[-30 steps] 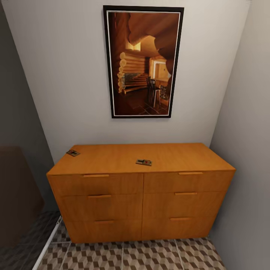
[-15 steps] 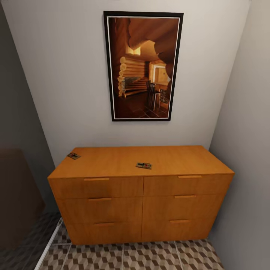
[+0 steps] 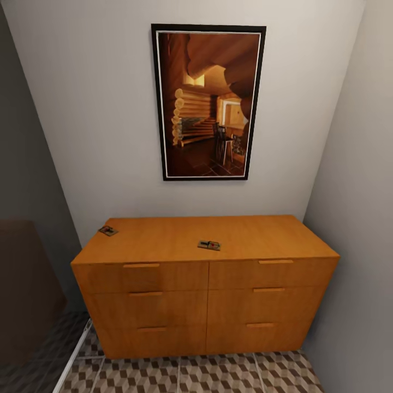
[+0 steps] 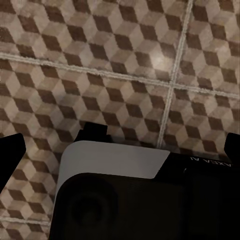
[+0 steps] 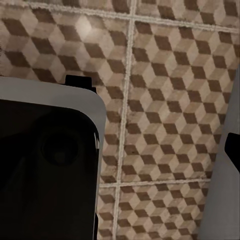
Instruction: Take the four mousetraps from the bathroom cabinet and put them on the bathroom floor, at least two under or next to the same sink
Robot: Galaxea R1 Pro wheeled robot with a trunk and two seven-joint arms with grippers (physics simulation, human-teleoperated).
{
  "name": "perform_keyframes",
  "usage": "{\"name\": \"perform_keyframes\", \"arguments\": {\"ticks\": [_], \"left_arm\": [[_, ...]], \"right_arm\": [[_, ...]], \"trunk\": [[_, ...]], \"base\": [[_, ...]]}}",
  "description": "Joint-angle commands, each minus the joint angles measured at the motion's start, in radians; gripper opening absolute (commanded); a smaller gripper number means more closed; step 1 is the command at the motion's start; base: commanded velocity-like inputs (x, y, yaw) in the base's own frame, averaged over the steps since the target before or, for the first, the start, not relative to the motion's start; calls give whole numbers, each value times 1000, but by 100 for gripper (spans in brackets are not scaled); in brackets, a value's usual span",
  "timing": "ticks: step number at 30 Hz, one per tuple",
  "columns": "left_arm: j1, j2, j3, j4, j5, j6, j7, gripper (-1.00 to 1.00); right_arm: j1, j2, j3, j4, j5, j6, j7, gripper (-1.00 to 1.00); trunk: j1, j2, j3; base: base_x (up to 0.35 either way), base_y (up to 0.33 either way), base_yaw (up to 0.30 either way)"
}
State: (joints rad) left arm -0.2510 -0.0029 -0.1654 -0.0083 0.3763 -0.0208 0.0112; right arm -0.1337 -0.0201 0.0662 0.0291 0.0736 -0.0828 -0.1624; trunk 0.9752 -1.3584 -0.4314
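Head view, two mousetraps (image 3: 209,245) on cabinet (image 3: 204,284)

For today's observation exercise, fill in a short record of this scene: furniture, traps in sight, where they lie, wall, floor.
furniture: orange-brown cabinet, drawers shut
traps in sight: two
trap one: mousetrap on the cabinet top, near its left back corner
trap two: mousetrap on the top, near the front edge, about mid-width
wall: framed picture above the cabinet
floor: cube-pattern tiles
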Motion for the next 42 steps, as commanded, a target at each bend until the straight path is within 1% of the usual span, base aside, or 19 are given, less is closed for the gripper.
{"name": "perform_keyframes", "arguments": {"ticks": [1, 40, 42], "left_arm": [[-1, 0, -8, 1, 9, -2, 1, 100], [-1, 1, -8, 1, 9, -3, 1, 100], [-1, 1, -8, 1, 9, -4, 1, 100]], "right_arm": [[-1, 0, 6, 3, 8, -3, -5, 100], [-1, 0, 6, 3, 8, -3, -5, 100], [-1, 0, 6, 3, 8, -3, -5, 100]], "trunk": [[-4, 7, 2], [-154, 280, 124], [-154, 280, 124]], "base": [[0, 0, 0], [0, 0, 0], [0, 0, 0]]}}
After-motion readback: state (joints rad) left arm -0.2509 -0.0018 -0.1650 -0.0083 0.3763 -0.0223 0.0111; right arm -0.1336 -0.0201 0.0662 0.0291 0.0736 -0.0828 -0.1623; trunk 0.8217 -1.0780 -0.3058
